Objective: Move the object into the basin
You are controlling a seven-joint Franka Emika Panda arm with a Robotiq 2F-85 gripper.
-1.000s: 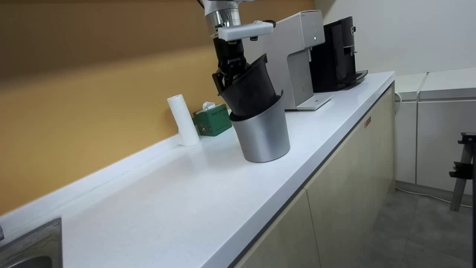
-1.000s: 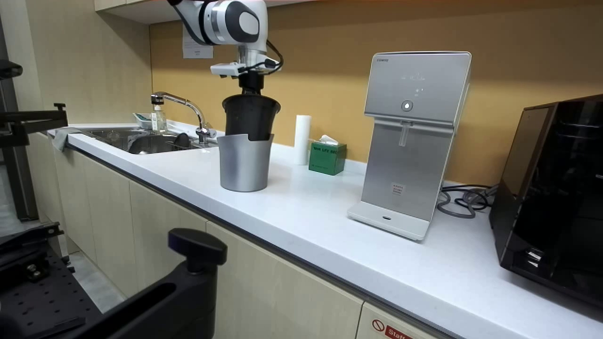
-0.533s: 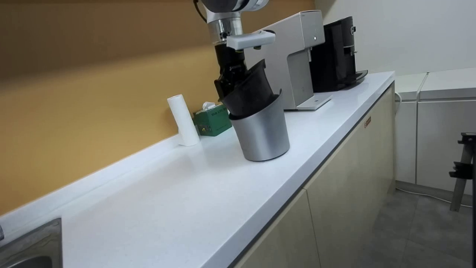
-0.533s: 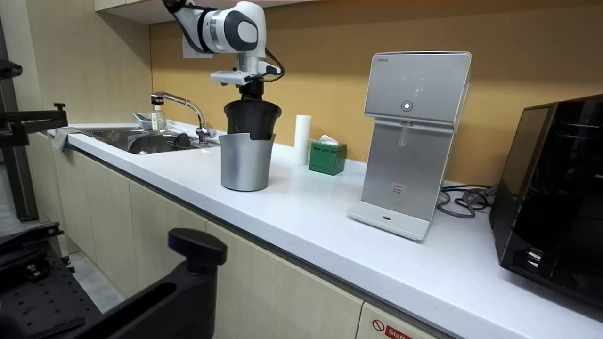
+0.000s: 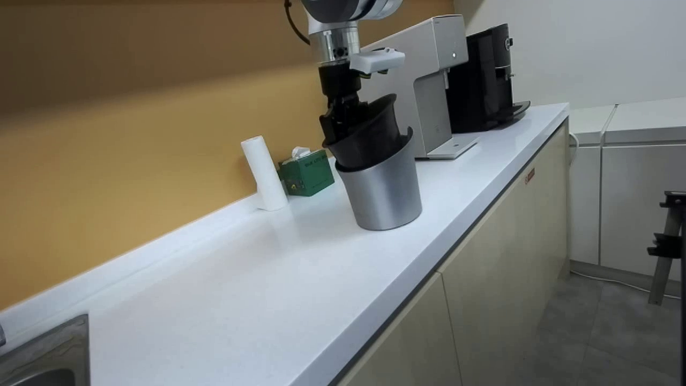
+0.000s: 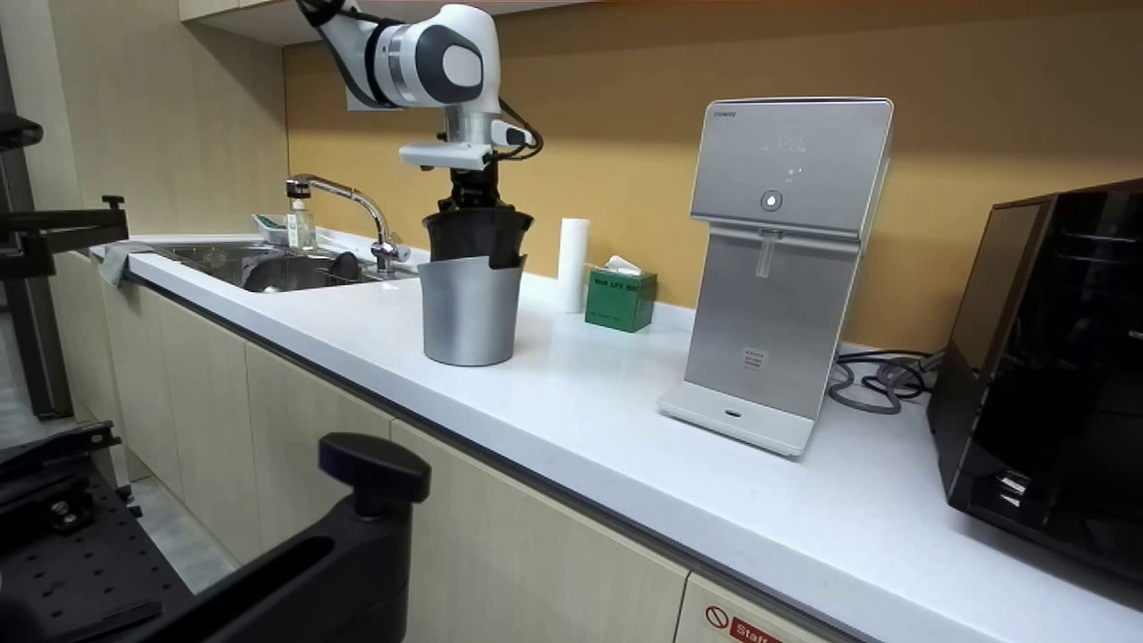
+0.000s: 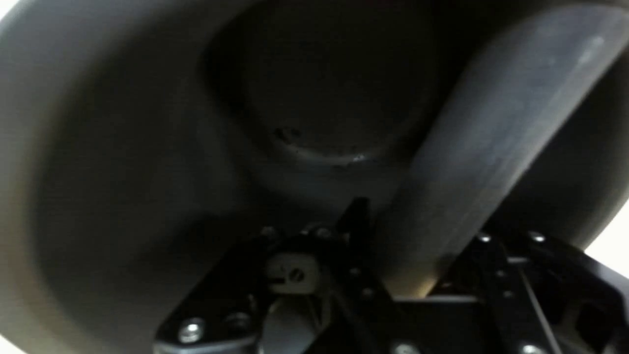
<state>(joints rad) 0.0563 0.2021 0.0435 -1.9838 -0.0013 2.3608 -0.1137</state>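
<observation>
Pot (image 5: 370,142), matte black and tapered, sits with its lower part inside the grey metal pot (image 5: 383,195); its rim stands higher and, in an exterior view, slopes down to the left. The claw (image 5: 342,122) reaches into its mouth and is starting to open at its left side, though shadow in the wrist view hides the exact contact. I judge the step to be seating the black pot in the grey metal pot, likely the basin meant. Straighten the lean, then lower gently along that pot's axis; a sideways push could slide it over the worktop (image 6: 571,384). Let go fully only once the base settles, then lift straight up, clear of the rim. The sink (image 5: 68,343), near left, seems the less likely target.
</observation>
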